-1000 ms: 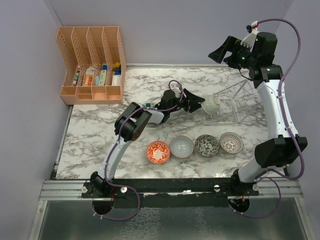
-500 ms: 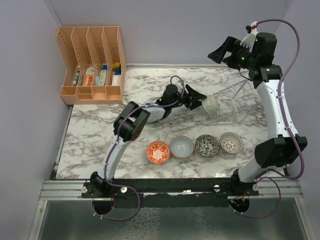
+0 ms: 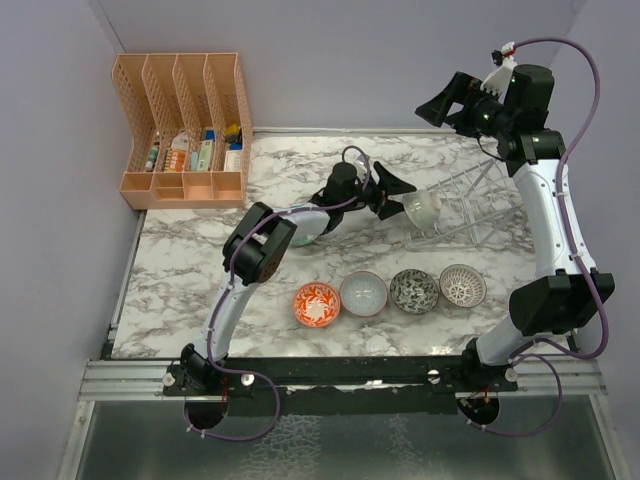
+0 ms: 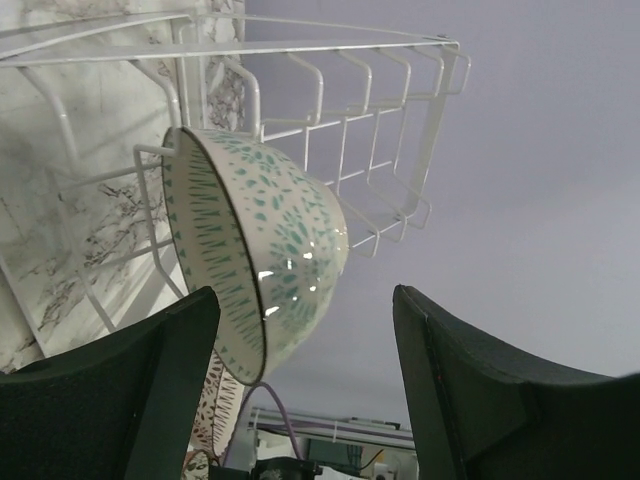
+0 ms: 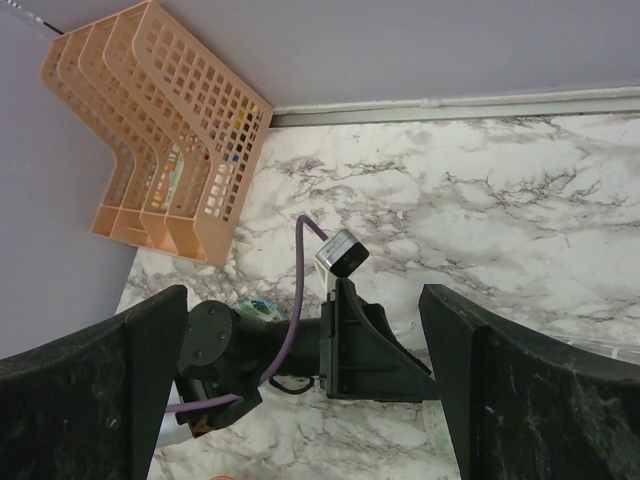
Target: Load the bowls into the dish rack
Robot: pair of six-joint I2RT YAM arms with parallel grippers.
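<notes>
Left gripper (image 4: pixel 305 385) stands wide, its two fingers flanking the pale green bowl (image 4: pixel 265 260) without clamping it. The finger on the rim side sits just beside the bowl's lower edge, and whether they touch cannot be told. The bowl rests on edge among the white ribs of the dish rack (image 3: pixel 470 205), at about 2 o'clock on the table. The four other bowls (image 3: pixel 390 292) sit in a row at about 5 o'clock.

The main risk is in backing away. If the near finger catches the rim, it could pull the bowl out of its slot or roll it over. The rack looks light and tilted from above, so a nudge might shift it and unseat the bowl.

The left arm reaches far across the marble towards 2 o'clock, with its forearm low and its wrist turned so the fingers sit on either side of the bowl. The right gripper (image 3: pixel 440 105) hangs high at 1 o'clock, wide open and holding nothing, facing 9 o'clock.
</notes>
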